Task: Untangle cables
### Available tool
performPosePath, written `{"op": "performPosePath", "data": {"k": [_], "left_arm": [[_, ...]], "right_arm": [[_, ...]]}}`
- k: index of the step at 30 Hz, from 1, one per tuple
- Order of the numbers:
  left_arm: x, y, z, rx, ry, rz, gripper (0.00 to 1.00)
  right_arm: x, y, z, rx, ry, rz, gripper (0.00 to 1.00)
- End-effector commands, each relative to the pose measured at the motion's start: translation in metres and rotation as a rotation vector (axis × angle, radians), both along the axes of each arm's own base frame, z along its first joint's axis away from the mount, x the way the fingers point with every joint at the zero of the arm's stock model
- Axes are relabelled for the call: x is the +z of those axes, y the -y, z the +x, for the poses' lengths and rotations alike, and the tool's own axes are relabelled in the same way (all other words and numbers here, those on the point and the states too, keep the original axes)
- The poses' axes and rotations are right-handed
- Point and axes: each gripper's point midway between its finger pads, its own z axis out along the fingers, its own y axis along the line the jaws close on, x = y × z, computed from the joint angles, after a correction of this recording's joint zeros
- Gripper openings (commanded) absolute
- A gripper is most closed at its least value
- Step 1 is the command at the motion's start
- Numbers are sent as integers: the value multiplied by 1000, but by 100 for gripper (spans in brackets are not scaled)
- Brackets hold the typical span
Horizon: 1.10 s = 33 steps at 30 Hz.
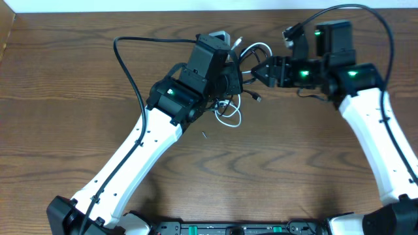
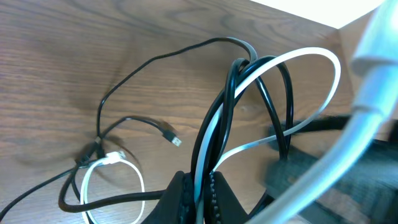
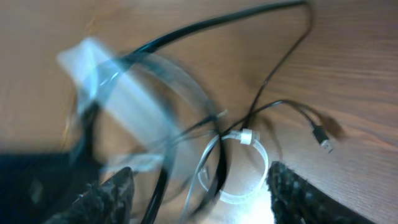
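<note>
Near far edge of bench [image 1: 65, 98], 2 cables [image 2: 231, 93] clamped in left tool [image 2: 198, 190], loops trailing onto wood. Right tool [image 3: 200, 177] wide, empty, facing them; loose loops lying just ahead between its jaws.

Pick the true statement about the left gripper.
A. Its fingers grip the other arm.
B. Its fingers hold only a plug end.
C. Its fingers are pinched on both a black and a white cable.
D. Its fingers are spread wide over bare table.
C: in the left wrist view the left gripper has its fingers pinched together on the black cable and the white cable, both of which run up from between them.
</note>
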Motion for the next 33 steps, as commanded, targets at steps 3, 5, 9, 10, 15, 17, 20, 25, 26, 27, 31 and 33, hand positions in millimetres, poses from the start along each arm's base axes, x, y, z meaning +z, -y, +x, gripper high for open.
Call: {"op": "performPosePath", "data": {"k": [3, 5, 9, 10, 15, 17, 20, 25, 26, 27, 31, 33], "left_arm": [[16, 17, -7, -86, 14, -79, 7], [16, 17, -8, -96, 18, -70, 7], [18, 19, -11, -130, 25, -72, 7], [18, 19, -11, -132, 24, -75, 7], [18, 10, -4, -116, 24, -78, 7], [18, 3, 1, -98, 26, -76, 7], [18, -5, 7, -100, 44, -60, 7], [15, -14, 10, -147, 82, -1, 7], [16, -12, 8, -175, 89, -1, 8], [18, -7, 3, -235, 100, -12, 7], [32, 23, -34, -591, 185, -93, 7], [39, 33, -55, -738, 211, -153, 8]], "right_arm": [[-73, 35, 29, -390, -190, -203, 49], [-93, 55, 26, -455, -248, -283, 14], [-118, 103, 17, -565, -337, -422, 1], [-121, 112, 15, -578, -356, -436, 1], [-124, 134, 12, -514, -370, -441, 1], [-121, 124, 13, -401, -351, -388, 1], [-108, 90, 12, -126, -258, -246, 1], [-73, 50, -2, 113, -160, -21, 1], [-69, 48, -3, 124, -153, -5, 1], [-64, 46, -5, 133, -144, 15, 1], [-44, 40, -10, 183, -75, 48, 7], [-37, 41, -10, 180, -49, 42, 12]]}}
